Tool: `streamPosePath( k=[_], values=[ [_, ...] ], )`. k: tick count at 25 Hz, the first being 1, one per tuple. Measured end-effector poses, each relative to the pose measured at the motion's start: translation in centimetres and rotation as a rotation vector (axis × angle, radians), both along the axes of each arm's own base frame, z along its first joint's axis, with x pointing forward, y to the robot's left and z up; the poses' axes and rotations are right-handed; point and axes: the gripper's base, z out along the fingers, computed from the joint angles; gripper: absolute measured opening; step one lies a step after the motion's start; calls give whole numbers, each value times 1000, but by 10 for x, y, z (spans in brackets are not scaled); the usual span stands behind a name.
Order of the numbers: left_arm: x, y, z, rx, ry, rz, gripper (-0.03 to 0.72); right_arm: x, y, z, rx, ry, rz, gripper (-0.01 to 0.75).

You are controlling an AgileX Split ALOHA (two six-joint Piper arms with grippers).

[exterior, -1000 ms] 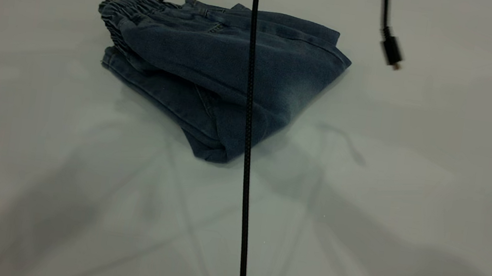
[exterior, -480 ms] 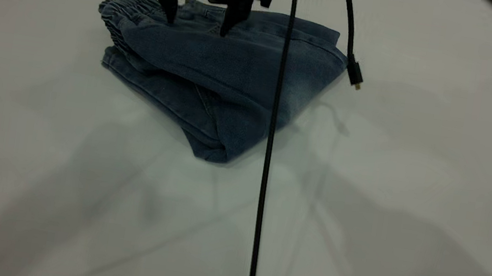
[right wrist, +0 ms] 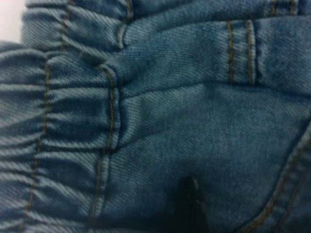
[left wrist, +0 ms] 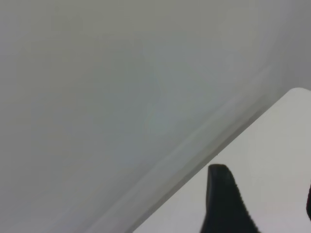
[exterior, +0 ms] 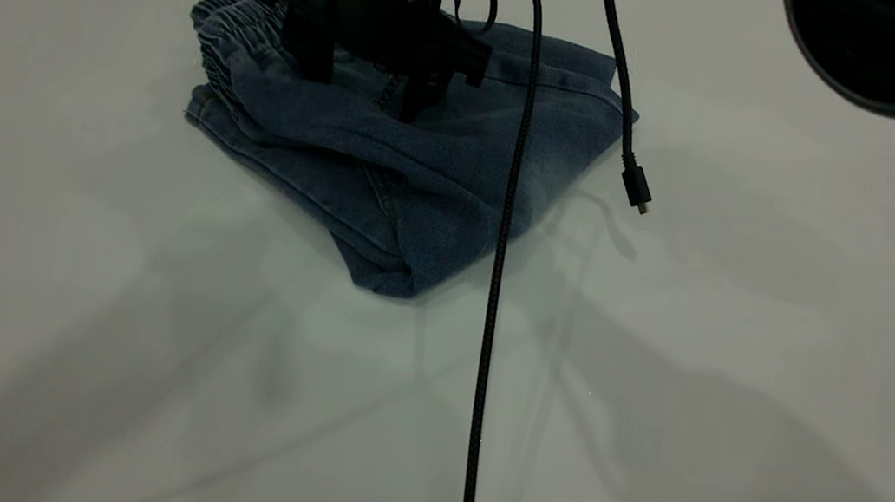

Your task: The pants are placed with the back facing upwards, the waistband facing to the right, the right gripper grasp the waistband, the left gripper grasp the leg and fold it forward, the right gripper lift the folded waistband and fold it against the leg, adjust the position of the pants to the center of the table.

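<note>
1. Where the broad pale grey worktop (exterior: pixel 131 382) lies nearest, a black braided cable (exterior: pixel 484 361) hangs straight down, with a shorter plug-ended cable (exterior: pixel 635 192) beside it.
2. Farther back lie the folded blue denim pants (exterior: pixel 420 195), their gathered elastic waistband (exterior: pixel 218 48) at the exterior view's left.
3. The black angular right pincer (exterior: pixel 364 95) stands spread, both fingers pressing into the denim beside the waistband.
4. The black left pincer (left wrist: pixel 257 204) is raised off the cloth, apparently spread.

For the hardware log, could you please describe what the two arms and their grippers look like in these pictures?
The right gripper is black: a round dark wrist column above a blocky crossbar with two tapered fingers. Thin black cables hang beside it, one braided, one ending in a small plug. Of the left gripper, only one black wedge-shaped finger with a rounded tip is clear. No markings are visible.
</note>
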Motion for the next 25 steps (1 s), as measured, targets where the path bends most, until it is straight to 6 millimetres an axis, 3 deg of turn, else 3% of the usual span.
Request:
streamPosePath(
  k=[13, 25],
  values=[
    [0, 0, 0, 0, -3, -1, 379, -24, 20, -3, -54, 63, 375, 495],
    [0, 0, 0, -1, -6, -1, 379, -36, 12, -6, -197, 130, 744, 495]
  ],
)
